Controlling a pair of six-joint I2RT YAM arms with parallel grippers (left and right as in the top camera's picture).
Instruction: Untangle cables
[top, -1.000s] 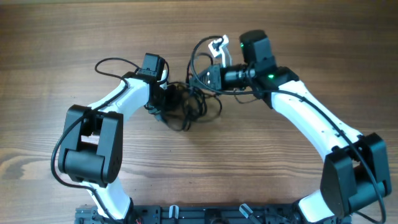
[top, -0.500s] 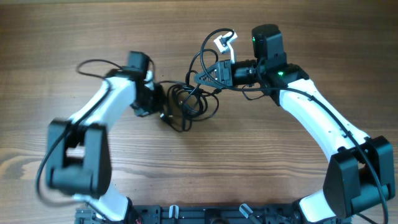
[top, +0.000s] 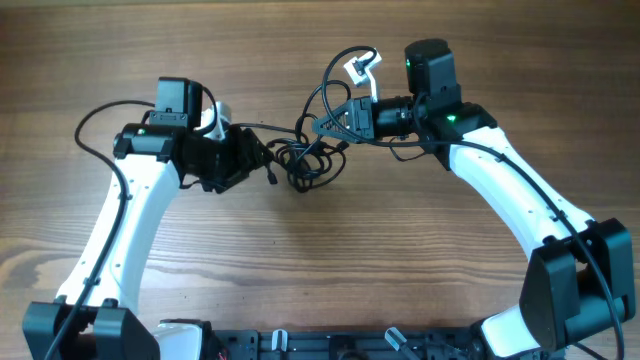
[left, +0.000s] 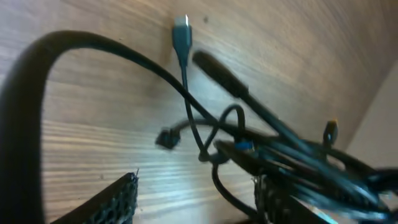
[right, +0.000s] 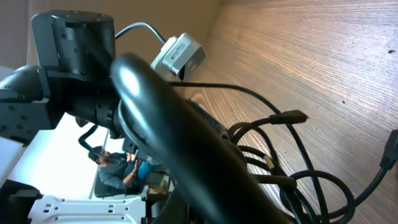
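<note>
The cables (top: 308, 162) hang as a black knotted clump above the wooden table (top: 400, 260) between my two grippers. My left gripper (top: 262, 158) sits just left of the clump, jaws apart. In the left wrist view its fingers (left: 115, 199) stand wide, and the cables (left: 273, 140) run across the right one, with a small plug (left: 181, 30) dangling above the wood. My right gripper (top: 322, 126) is shut on a strand at the clump's upper right, and the arm's own wire loops up to its white wrist camera (top: 355, 70). The right wrist view hides its own fingers.
A thick black arm wire (right: 168, 118) blocks most of the right wrist view, with cable loops (right: 283, 158) and a white wrist camera behind it. The left arm's own wire (top: 95, 125) loops out to the left. The arms' base rail (top: 330, 345) lines the front edge.
My left arm has swung out to the left, and its gripper has opened and let go of the clump. The clump has drawn up tighter. My right gripper shifted slightly right early on and then held still.
</note>
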